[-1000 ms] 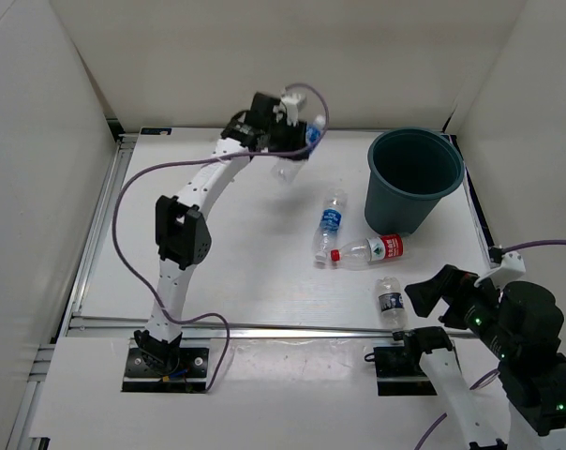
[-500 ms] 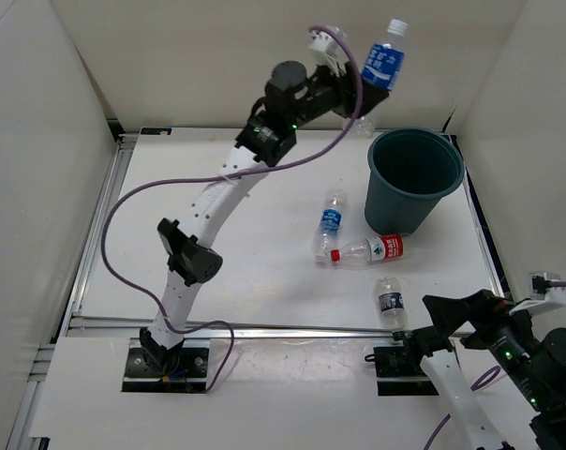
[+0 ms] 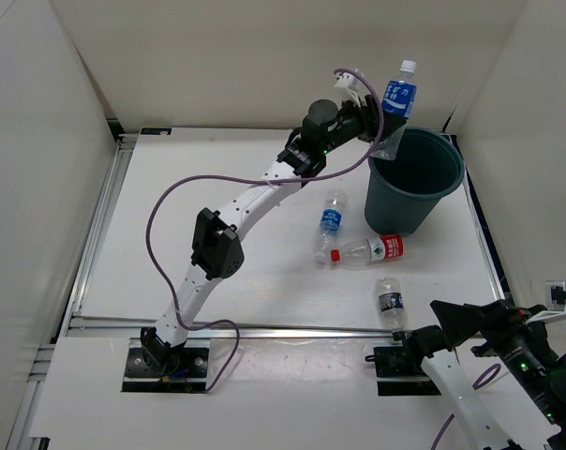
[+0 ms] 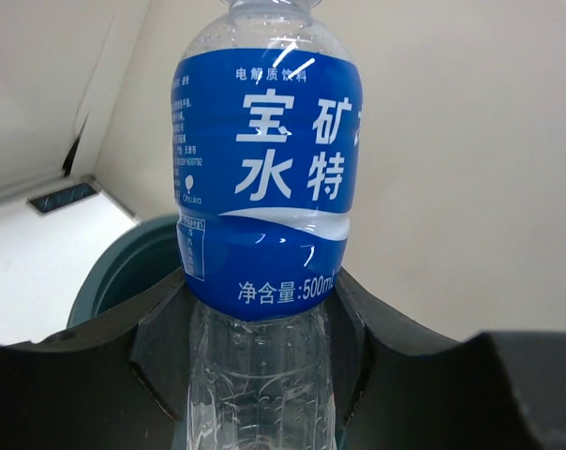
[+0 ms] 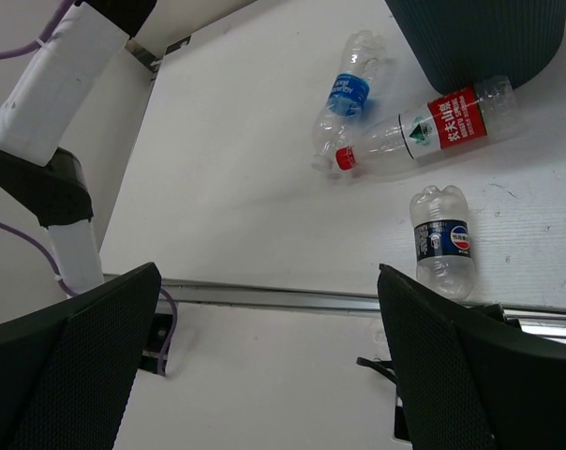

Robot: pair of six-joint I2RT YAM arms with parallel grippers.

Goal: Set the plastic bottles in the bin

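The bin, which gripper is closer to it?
Left. The left gripper holds a blue-label bottle at the bin's rim; the right gripper sits open by the near table edge.

White table (image 3: 264, 272) boxed in by plain white walls (image 3: 217, 66).

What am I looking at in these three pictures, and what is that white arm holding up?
Two robot arms are bolted at the near edge of a table. One picture looks down from above; the other two come from a camera on each wrist. The left claw grips a blue-labelled bottle, cap up, above the edge of the dark bin; its wrist picture shows that label close up. Three more bottles lie on the table near the bin: blue label, red label, dark label. The right claw is open and holds nothing.
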